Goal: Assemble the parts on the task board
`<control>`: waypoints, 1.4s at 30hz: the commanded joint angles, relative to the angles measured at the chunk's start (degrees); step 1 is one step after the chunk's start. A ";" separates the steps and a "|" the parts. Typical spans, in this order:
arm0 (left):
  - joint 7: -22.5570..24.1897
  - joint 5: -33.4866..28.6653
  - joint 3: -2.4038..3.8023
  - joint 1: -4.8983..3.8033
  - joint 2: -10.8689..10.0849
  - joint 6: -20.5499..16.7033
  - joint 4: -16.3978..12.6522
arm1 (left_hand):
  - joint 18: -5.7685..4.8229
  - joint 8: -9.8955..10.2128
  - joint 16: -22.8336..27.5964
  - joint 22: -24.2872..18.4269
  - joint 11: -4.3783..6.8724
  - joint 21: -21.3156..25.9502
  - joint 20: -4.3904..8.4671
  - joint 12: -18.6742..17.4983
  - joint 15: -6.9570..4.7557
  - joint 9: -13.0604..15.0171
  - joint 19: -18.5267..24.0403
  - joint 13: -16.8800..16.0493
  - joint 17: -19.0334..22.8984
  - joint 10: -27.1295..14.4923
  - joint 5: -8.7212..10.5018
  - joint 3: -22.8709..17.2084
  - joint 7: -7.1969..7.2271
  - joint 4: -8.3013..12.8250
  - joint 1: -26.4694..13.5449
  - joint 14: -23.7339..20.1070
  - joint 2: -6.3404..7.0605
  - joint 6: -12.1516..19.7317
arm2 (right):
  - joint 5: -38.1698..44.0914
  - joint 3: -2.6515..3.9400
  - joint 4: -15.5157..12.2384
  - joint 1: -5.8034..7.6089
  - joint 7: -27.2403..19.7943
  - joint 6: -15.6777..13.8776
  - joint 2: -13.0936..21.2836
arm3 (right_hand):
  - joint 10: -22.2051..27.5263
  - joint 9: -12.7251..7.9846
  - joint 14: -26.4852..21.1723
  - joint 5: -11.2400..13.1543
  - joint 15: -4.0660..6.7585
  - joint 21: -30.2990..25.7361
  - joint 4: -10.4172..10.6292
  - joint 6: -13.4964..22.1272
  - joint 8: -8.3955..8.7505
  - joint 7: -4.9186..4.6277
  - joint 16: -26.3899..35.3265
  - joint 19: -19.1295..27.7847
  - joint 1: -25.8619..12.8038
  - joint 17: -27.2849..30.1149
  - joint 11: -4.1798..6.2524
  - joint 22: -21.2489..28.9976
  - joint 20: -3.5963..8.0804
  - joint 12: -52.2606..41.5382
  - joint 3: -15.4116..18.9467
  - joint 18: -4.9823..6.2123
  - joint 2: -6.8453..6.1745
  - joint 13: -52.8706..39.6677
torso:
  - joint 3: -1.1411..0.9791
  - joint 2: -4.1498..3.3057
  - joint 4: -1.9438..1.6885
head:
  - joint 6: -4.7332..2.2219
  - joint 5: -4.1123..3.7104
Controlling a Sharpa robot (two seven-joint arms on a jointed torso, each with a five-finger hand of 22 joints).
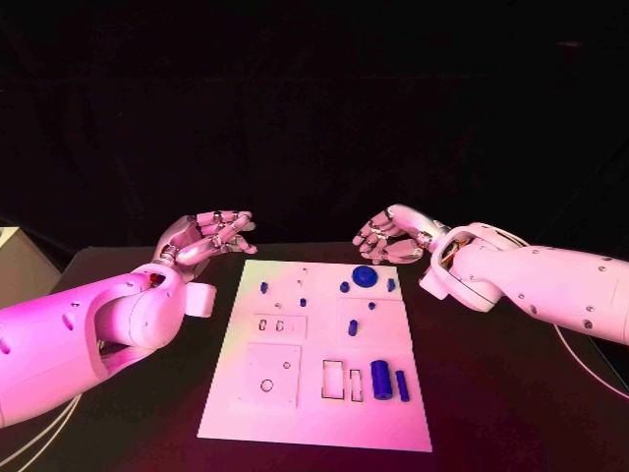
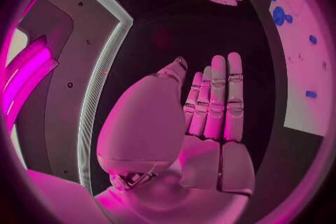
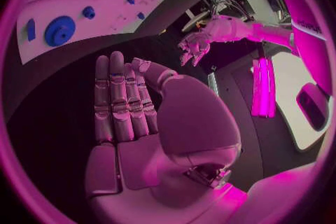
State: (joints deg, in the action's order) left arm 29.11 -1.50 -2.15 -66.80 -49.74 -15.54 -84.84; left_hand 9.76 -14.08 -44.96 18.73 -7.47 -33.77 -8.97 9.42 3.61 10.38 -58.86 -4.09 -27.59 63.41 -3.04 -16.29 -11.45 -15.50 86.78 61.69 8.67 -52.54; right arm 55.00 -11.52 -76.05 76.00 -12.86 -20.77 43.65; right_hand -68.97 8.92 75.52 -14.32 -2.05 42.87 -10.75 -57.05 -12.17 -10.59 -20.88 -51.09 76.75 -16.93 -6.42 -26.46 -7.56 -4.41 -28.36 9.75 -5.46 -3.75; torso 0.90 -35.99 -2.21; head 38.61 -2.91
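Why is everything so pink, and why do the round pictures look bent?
Head view: coloured light tints the white arms and the board pink, against a dark backdrop. Left wrist view: a fisheye lens curves the board's straight edge, and the left hand looms large. Right wrist view: same bending around the right hand.

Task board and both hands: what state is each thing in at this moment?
left hand: raised off the table beside the board's far left corner, holds nothing
right hand: raised near the board's far right corner, holds nothing
task board: flat on the table, untouched
blue gear: lying on the board's far end
blue cylinder: lying on the board, near end
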 commanded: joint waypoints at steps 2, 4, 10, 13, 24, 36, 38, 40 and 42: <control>-0.90 3.48 0.17 -0.54 -1.63 2.90 -3.04 | 0.39 -0.29 -4.35 3.56 0.04 -5.21 0.28 -0.65 -0.17 0.60 1.31 0.03 -2.78 0.55 0.11 -1.43 0.20 0.16 -0.22 -0.90 1.09 0.15 | 14.60 0.12 -0.71 0.79 6.47 2.81 -0.32 | -3.26 0.80 8.50 0.09 2.45 9.86 -0.38 -2.58 1.71 1.12 -13.13 -5.81 -1.92 -11.95 1.43 -6.36 2.04 0.81 -0.76 0.83 -2.84 -0.07 | 0.39 -2.22 -1.22 | -0.44 -1.11; -1.13 3.86 0.24 -0.68 -2.31 3.16 -4.19 | 0.48 -0.39 -6.22 5.55 0.13 -8.20 0.35 -0.88 -0.26 0.92 1.67 -0.01 -3.87 0.73 0.13 -2.13 0.25 0.29 -0.53 -0.96 1.43 0.24 | 17.58 0.16 -1.01 1.20 7.87 3.29 -0.48 | -2.99 1.11 8.45 0.69 2.31 10.40 0.09 -2.64 2.09 1.17 -17.63 -6.94 -2.85 -15.32 1.37 -6.81 2.06 0.81 -1.68 0.84 -3.58 -0.06 | 0.50 -2.66 -1.56 | -0.69 -1.41; -1.77 5.25 0.59 -1.24 -3.76 3.98 -7.02 | 0.64 -0.68 -9.33 9.88 0.33 -14.86 0.47 -1.07 -0.54 1.70 2.57 -0.15 -5.50 1.36 0.13 -3.74 0.45 0.64 -1.32 -0.78 2.06 0.35 | 28.27 0.23 -1.71 2.07 12.14 4.77 -1.10 | -0.85 1.88 8.59 2.02 1.59 14.64 1.27 -2.42 2.65 0.93 -30.43 -11.87 -4.22 -26.45 0.95 -13.49 1.83 0.83 -3.41 -0.37 -5.50 0.06 | 0.86 -3.68 -2.41 | -1.52 -2.43; -2.00 5.72 0.66 -1.54 -4.21 4.06 -7.72 | 0.68 -0.75 -9.94 10.78 0.41 -16.30 0.53 -1.03 -0.63 1.89 2.69 -0.21 -5.77 1.54 0.14 -4.07 0.52 0.73 -1.58 -0.46 2.20 0.37 | 31.94 0.24 -1.93 2.21 13.93 5.41 -1.29 | 0.10 2.17 9.72 3.20 1.37 18.34 2.12 -2.08 2.90 0.97 -37.53 -15.54 -5.04 -33.27 0.90 -19.10 1.66 0.87 -3.51 -1.38 -6.42 0.10 | 0.94 -4.12 -2.59 | -1.59 -2.68; -2.58 6.75 0.74 -2.22 -4.99 3.84 -8.66 | 0.71 -0.91 -10.83 12.19 0.56 -18.57 0.64 -1.16 -0.79 2.20 2.90 -0.21 -6.11 1.47 0.14 -4.66 0.80 1.09 -1.76 0.03 2.51 0.32 | 38.20 0.22 -2.86 2.32 18.01 7.30 -1.45 | 1.64 3.13 10.72 4.16 1.13 24.70 4.39 -1.38 3.30 1.04 -50.16 -21.62 -5.62 -45.31 0.68 -28.85 1.26 0.78 -2.53 -3.09 -8.26 0.04 | 1.12 -4.91 -2.94 | -1.18 -3.26; -2.67 6.98 0.80 -2.35 -5.15 3.36 -8.79 | 0.68 -0.60 -11.07 13.00 0.49 -19.79 0.62 -1.47 -0.73 2.21 3.46 -0.13 -6.17 0.95 0.14 -5.08 0.81 1.36 -1.92 -0.16 2.74 0.95 | 39.28 0.13 -2.45 1.91 19.09 8.56 -1.98 | 1.89 3.71 10.69 2.70 1.18 26.49 5.46 -1.28 3.36 1.04 -53.61 -23.17 -5.03 -48.35 0.69 -31.64 0.95 0.69 -2.15 -3.54 -8.34 0.00 | 1.08 -5.70 -3.27 | -1.33 -3.74; -2.67 6.98 0.81 -2.37 -5.15 3.33 -8.82 | 0.68 -0.55 -11.09 13.09 0.47 -19.92 0.61 -1.50 -0.71 2.20 3.55 -0.13 -6.17 0.89 0.14 -5.12 0.78 1.39 -1.96 -0.20 2.77 1.04 | 39.29 0.12 -2.20 1.80 19.08 8.56 -2.15 | 1.83 3.75 10.75 2.61 1.22 26.88 5.54 -1.31 3.34 1.03 -54.00 -23.48 -5.02 -48.82 0.70 -32.24 0.92 0.67 -2.17 -3.66 -8.32 0.00 | 1.13 -5.84 -3.37 | -1.38 -3.77; -2.67 6.98 0.82 -2.40 -5.15 3.33 -8.88 | 0.68 -0.55 -11.09 13.09 0.47 -19.92 0.61 -1.50 -0.71 2.20 3.55 -0.13 -6.17 0.89 0.14 -5.12 0.78 1.39 -1.96 -0.20 2.77 1.04 | 39.25 0.11 -2.00 1.66 19.05 8.63 -2.33 | 1.80 3.78 10.75 2.57 1.23 26.73 5.58 -1.34 3.32 1.04 -54.07 -23.37 -5.00 -48.85 0.71 -32.00 0.91 0.67 -2.20 -3.60 -8.30 -0.01 | 1.16 -5.94 -3.46 | -1.46 -3.81; -2.67 6.98 0.82 -2.41 -5.15 3.33 -8.92 | 0.68 -0.52 -11.10 13.15 0.45 -20.00 0.60 -1.52 -0.70 2.19 3.61 -0.12 -6.17 0.85 0.14 -5.14 0.77 1.40 -1.99 -0.23 2.79 1.10 | 39.21 0.10 -1.82 1.48 19.03 8.77 -2.50 | 1.79 3.79 10.74 2.55 1.23 26.56 5.60 -1.36 3.32 1.04 -54.07 -23.24 -4.98 -48.83 0.71 -31.73 0.90 0.67 -2.21 -3.55 -8.30 -0.01 | 1.18 -6.01 -3.56 | -1.58 -3.77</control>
State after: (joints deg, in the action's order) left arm 26.24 5.11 -1.40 -69.07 -54.92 -12.84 -93.54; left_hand 9.71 -14.78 -55.81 31.83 -6.96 -53.63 -8.39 8.16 2.86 12.56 -55.48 -4.27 -33.68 64.73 -3.04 -21.05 -10.81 -14.14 84.80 61.44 11.10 -51.90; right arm 92.92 -11.41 -77.95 77.60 5.70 -13.36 41.29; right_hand -67.21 12.67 84.02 -11.44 -0.62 69.55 -5.58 -58.57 -9.06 -9.36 -74.68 -74.22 71.56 -65.72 -5.70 -58.25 -6.75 -3.71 -30.53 6.64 -13.50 -3.70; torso 2.02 -41.74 -5.59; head 37.18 -6.69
